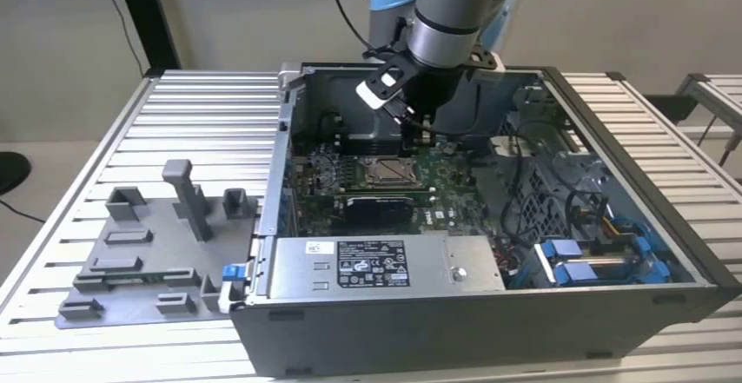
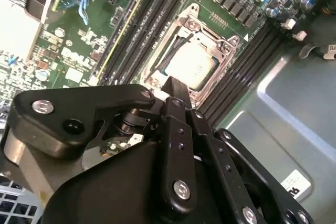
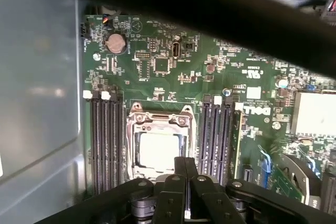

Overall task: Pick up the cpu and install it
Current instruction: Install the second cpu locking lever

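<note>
The cpu (image 1: 387, 171) is a pale silver square lying flat inside the metal-framed socket (image 1: 387, 159) of the green board, within the open computer case (image 1: 649, 227). In both wrist views the cpu (image 2: 191, 66) (image 3: 157, 150) rests in the socket frame (image 3: 134, 124), which lies flat around it. My gripper (image 1: 409, 140) hangs inside the case just above the socket's far edge. Its black fingertips (image 3: 185, 165) are pressed together with nothing between them, a little above the chip's edge. The gripper (image 2: 176, 85) is shut and apart from the cpu.
Dark memory slots (image 3: 107, 145) flank the socket on both sides. A silver box with a black-and-white label (image 1: 383, 266) lies along the case's near side. Blue drive brackets (image 1: 579, 266) and cables (image 1: 545, 166) fill the exterior view's right. A grey fixture tray (image 1: 151, 253) sits on the slatted table outside the case.
</note>
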`<act>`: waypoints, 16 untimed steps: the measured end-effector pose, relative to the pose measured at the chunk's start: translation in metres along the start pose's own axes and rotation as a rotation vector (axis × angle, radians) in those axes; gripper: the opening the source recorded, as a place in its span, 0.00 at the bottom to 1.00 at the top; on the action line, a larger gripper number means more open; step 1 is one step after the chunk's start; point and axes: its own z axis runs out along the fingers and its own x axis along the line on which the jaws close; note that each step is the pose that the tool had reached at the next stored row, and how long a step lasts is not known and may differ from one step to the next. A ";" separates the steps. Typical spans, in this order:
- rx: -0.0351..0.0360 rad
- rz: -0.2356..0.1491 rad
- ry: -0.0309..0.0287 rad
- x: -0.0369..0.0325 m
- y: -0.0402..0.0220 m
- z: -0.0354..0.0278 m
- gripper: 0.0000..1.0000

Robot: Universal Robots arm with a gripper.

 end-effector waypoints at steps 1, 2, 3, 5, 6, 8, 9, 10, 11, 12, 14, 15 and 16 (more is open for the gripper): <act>0.0003 0.000 -0.0006 0.0000 0.0000 -0.0001 0.00; 0.0004 0.000 -0.0008 0.0000 0.0000 -0.0001 0.00; 0.0004 0.000 -0.0009 0.0000 0.0000 -0.0002 0.00; 0.0004 0.000 -0.0014 0.0000 0.0000 -0.0001 0.00; 0.0004 0.000 -0.0015 0.0000 0.0000 -0.0002 0.00; 0.0005 0.000 -0.0015 0.0000 0.0000 -0.0002 0.00; 0.0004 0.000 -0.0015 0.0000 -0.0001 -0.0001 0.00; 0.0004 0.000 -0.0015 0.0000 -0.0001 -0.0001 0.00; 0.0004 0.000 -0.0015 0.0000 -0.0002 -0.0001 0.00; 0.0004 0.000 -0.0016 0.0000 -0.0006 -0.0001 0.00; 0.0004 0.000 -0.0016 0.0001 -0.0023 0.0000 0.00; 0.0003 0.000 -0.0014 0.0000 -0.0028 0.0001 0.00; 0.0003 0.000 -0.0014 -0.0001 -0.0036 0.0002 0.00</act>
